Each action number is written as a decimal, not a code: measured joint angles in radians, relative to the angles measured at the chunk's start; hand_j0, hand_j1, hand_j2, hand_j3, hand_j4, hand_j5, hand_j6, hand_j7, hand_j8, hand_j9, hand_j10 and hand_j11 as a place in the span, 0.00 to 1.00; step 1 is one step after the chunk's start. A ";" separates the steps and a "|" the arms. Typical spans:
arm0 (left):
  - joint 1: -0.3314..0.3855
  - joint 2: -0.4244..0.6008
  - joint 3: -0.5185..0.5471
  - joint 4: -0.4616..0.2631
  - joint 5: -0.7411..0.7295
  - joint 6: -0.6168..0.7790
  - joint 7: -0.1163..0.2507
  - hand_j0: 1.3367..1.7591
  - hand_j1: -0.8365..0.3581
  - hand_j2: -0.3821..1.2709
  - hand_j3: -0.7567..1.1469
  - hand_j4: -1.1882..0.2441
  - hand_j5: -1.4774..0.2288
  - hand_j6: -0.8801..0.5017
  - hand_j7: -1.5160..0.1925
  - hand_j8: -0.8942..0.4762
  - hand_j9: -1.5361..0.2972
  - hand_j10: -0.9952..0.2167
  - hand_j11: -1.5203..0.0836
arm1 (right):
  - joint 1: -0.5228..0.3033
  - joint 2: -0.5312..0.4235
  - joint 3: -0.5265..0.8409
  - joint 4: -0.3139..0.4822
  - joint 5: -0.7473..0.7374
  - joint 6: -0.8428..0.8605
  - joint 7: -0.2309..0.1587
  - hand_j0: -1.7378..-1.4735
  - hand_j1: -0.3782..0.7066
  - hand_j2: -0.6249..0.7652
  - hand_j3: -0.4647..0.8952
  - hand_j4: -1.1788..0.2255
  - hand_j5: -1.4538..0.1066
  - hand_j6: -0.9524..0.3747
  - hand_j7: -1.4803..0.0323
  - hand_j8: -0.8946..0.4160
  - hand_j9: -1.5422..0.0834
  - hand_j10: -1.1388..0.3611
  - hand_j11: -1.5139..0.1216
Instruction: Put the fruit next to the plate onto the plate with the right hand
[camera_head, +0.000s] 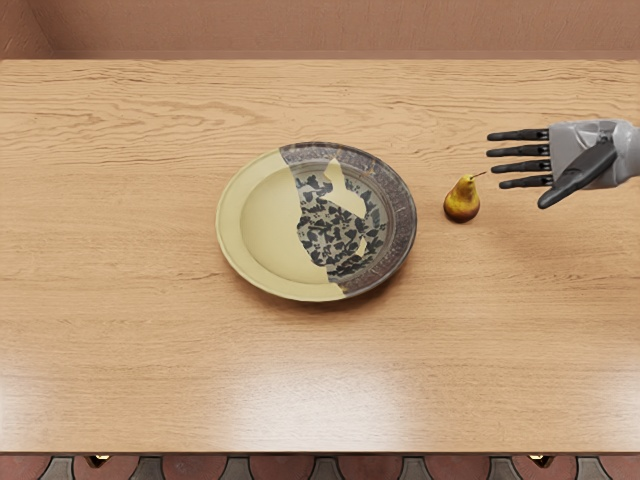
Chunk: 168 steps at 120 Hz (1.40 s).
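Hovering wide open and empty with the right robot hand (556, 160), fingertips aimed left at the pear (461, 199). Standing upright on the table (150, 350) between hand and plate (230, 215), just beside the rim, untouched. Likely needs 1 short leftward reach.

One plate (232, 215), one pear (461, 199), one robot hand (560, 163) — all on or over one table (120, 330).

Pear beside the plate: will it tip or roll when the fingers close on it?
The pear stands upright on a rounded base with a narrow top, so a sideways nudge from the right hand would probably topple it. Its glossy skin looks smooth, perhaps slippery. Once down, it would likely roll in a curve.
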<state>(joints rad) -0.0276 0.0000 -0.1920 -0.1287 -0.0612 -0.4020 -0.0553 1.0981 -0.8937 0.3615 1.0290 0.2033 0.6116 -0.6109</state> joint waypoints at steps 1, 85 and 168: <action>0.000 0.000 0.000 0.000 0.000 0.000 0.000 0.76 0.98 0.23 0.40 0.82 0.86 0.63 0.88 0.64 0.83 0.81 0.94 | 0.000 0.000 0.000 0.000 0.000 0.000 0.000 0.30 0.03 0.45 0.34 0.84 0.93 0.72 0.98 0.68 0.95 0.76 0.93; -0.037 0.000 -0.003 0.000 0.000 0.000 0.000 0.76 0.98 0.23 0.40 0.82 0.86 0.63 0.88 0.64 0.83 0.81 0.94 | 0.090 0.065 0.015 -0.030 -0.351 0.000 0.000 0.30 0.03 0.45 0.34 0.84 0.93 0.72 0.98 0.68 0.95 0.76 0.93; -0.049 0.000 -0.006 0.000 0.000 0.000 0.000 0.76 0.98 0.23 0.40 0.82 0.86 0.63 0.88 0.64 0.83 0.81 0.94 | 0.117 0.214 -0.003 -0.044 -0.784 -0.136 0.000 0.30 0.03 0.45 0.34 0.84 0.93 0.71 0.98 0.68 0.95 0.76 0.93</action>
<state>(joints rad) -0.0767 0.0000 -0.1985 -0.1289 -0.0615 -0.4019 -0.0553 1.2147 -0.6798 0.3583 0.9854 -0.5810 0.4754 -0.6109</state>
